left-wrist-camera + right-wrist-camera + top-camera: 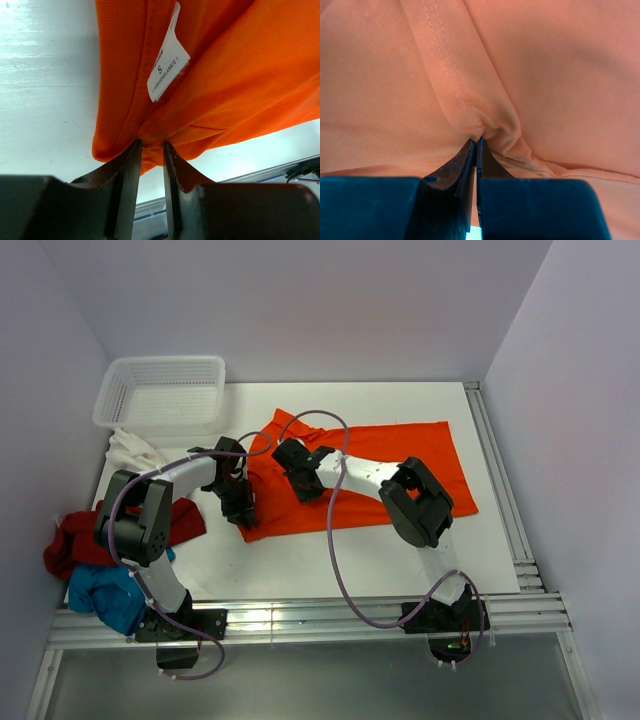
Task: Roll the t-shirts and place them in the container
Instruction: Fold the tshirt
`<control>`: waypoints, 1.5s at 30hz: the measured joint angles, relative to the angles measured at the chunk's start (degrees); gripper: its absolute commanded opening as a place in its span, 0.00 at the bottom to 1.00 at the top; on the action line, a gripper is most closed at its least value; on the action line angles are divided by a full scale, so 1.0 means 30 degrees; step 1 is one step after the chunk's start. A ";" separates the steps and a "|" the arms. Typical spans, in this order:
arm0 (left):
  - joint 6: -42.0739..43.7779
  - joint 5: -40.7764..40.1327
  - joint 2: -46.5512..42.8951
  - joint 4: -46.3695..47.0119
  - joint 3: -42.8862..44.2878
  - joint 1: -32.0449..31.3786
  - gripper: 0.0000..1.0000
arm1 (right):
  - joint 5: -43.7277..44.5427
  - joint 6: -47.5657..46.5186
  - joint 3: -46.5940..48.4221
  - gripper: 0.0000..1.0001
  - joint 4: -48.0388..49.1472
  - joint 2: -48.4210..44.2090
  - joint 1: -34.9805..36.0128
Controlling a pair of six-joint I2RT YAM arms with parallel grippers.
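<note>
Two pinches on orange t-shirt (pixel 400 440) — left gripper (pixel 152 145) below white tag (pixel 167 57) reading "S", "FASHIONCLASSIC"; right gripper (pixel 476 142) at stitched seam (pixel 447 70).

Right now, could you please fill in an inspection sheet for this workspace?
Surface: white table, glossy.
Job's things: orange shirt spread at centre; white shirt, dark red shirt and blue shirt heaped at the left edge.
Clutter: mesh basket at the far left corner, looks empty.
Grippers: left pincer shut on the orange shirt's edge near its label; right pincer shut on a fold beside a stitched seam.
Cables: purple cables loop along both arms.
Surroundings: plain walls on three sides; metal rail along the near edge.
</note>
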 measured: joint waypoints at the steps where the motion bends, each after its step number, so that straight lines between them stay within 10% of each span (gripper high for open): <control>1: 0.0000 0.0000 0.0000 0.0000 0.0000 0.0000 0.30 | 0.0015 -0.0007 -0.0007 0.05 0.0007 -0.0058 -0.0022; 13: 0.0015 -0.0087 0.0000 -0.0291 0.0000 0.0000 0.30 | 0.0044 -0.0991 0.0750 0.14 -0.0095 -0.0131 -0.1093; 25: 0.0015 -0.0153 0.0000 -0.0408 0.0000 0.0000 0.29 | -0.0474 -0.1246 0.1275 0.02 -0.0342 -0.0102 -0.2543; 35: 0.0015 -0.0175 0.0284 -0.0743 0.0313 0.0000 0.29 | -0.1144 -0.0539 0.3395 0.32 -0.0685 0.1071 -0.4721; 45: 0.0175 -0.0539 0.0729 -0.1457 0.0918 0.0000 0.30 | -0.1763 0.0546 0.2098 0.30 -0.0860 0.0714 -0.6827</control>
